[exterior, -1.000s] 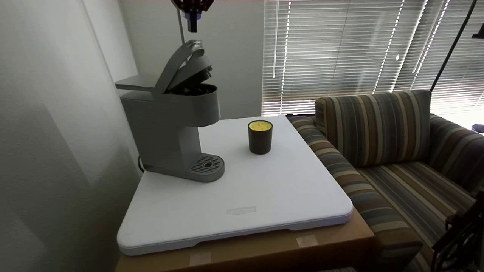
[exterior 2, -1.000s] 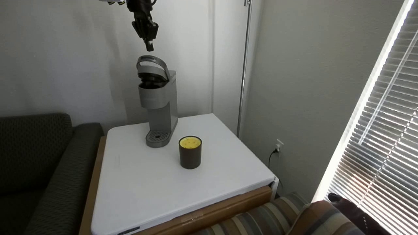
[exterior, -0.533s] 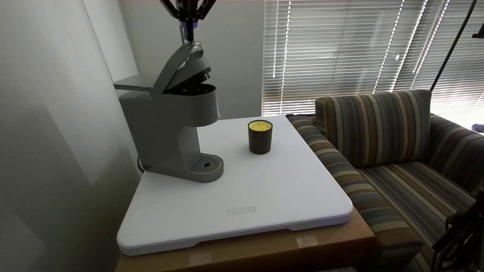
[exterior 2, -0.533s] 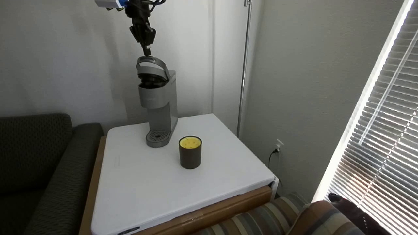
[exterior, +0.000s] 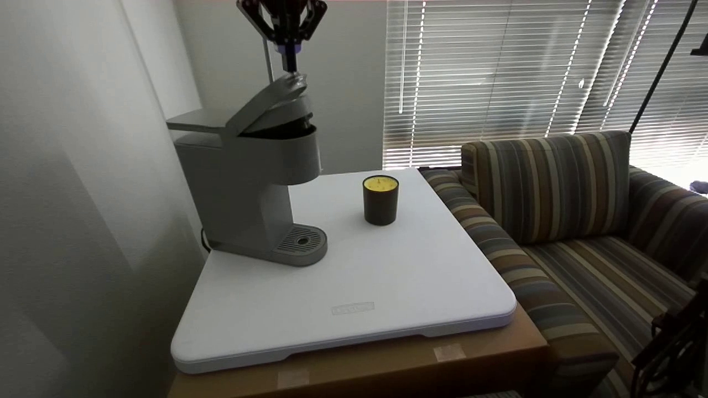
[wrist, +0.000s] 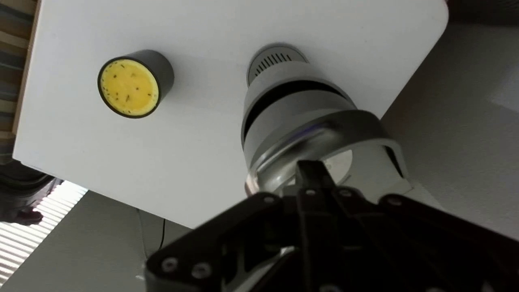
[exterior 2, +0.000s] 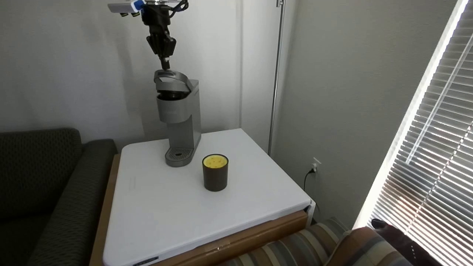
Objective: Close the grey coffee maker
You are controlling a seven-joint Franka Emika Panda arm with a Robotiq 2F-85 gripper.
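Note:
The grey coffee maker (exterior: 238, 190) stands upright at the back of the white table; it also shows in an exterior view (exterior 2: 175, 112) and from above in the wrist view (wrist: 279, 73). Its hinged grey lid (exterior: 279, 113) is partly raised, with a dark gap above the brew head (exterior: 293, 157). The lid's loop handle (exterior 2: 181, 77) arches over it. My gripper (exterior: 289, 67) points down onto the top front of the handle and appears to touch it, also in an exterior view (exterior 2: 165, 66). In the wrist view the gripper (wrist: 312, 168) has its fingers together, holding nothing.
A dark jar with a yellow top (exterior: 381, 204) stands on the white table (exterior: 398, 271) in front of and beside the machine. A wall (exterior: 72, 193) is close behind it. A striped armchair (exterior: 547, 188) and a dark sofa (exterior 2: 40, 170) flank the table. A metal pole (exterior 2: 276, 74) stands behind.
My gripper has moved down onto the lid handle. The lid and handle have swung lower and the gap above the brew head has narrowed. The machine's body and the jar stay put.

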